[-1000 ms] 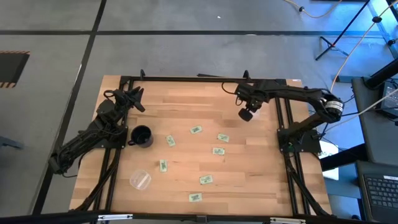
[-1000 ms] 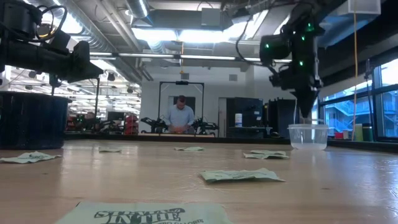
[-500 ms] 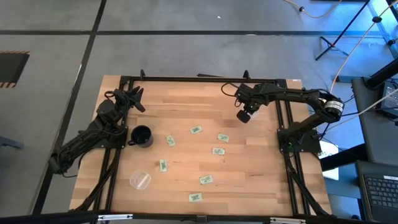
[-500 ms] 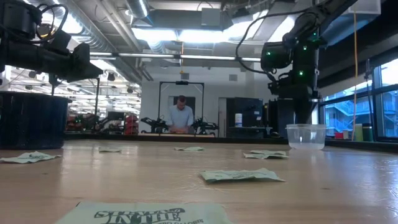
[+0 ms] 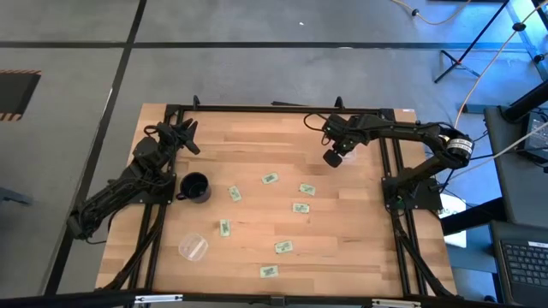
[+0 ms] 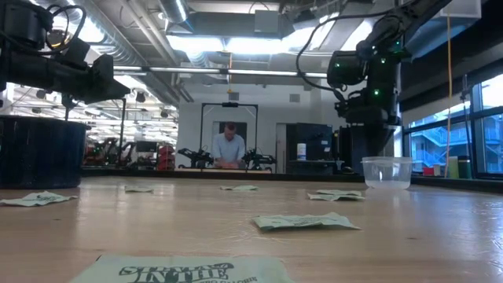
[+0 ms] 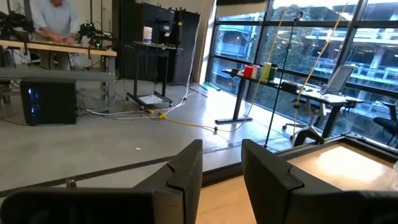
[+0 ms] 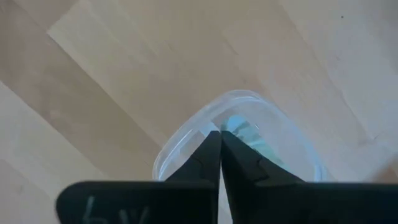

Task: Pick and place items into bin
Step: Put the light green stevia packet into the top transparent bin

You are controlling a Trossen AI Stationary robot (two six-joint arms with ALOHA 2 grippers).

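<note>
— The right gripper point(image 8: 219, 134) has gone lower over the clear bin point(image 8: 176, 142), at the far right of the table point(image 5: 360, 239). Its fingers are almost together, with nothing between them.
— Then the packet point(image 8: 245, 129) inside is delivered, I think. It is thin and pale green. The bin is rounded, transparent plastic.
— Yes. Seven packets point(image 5: 270, 179) lie flat on the wood. The left gripper point(image 7: 221, 152) waits, open and empty, at the far left.

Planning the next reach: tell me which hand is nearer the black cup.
Left. The left hand is close to the black cup, on the table's left side; the right hand is far off, over the table's right half.
</note>
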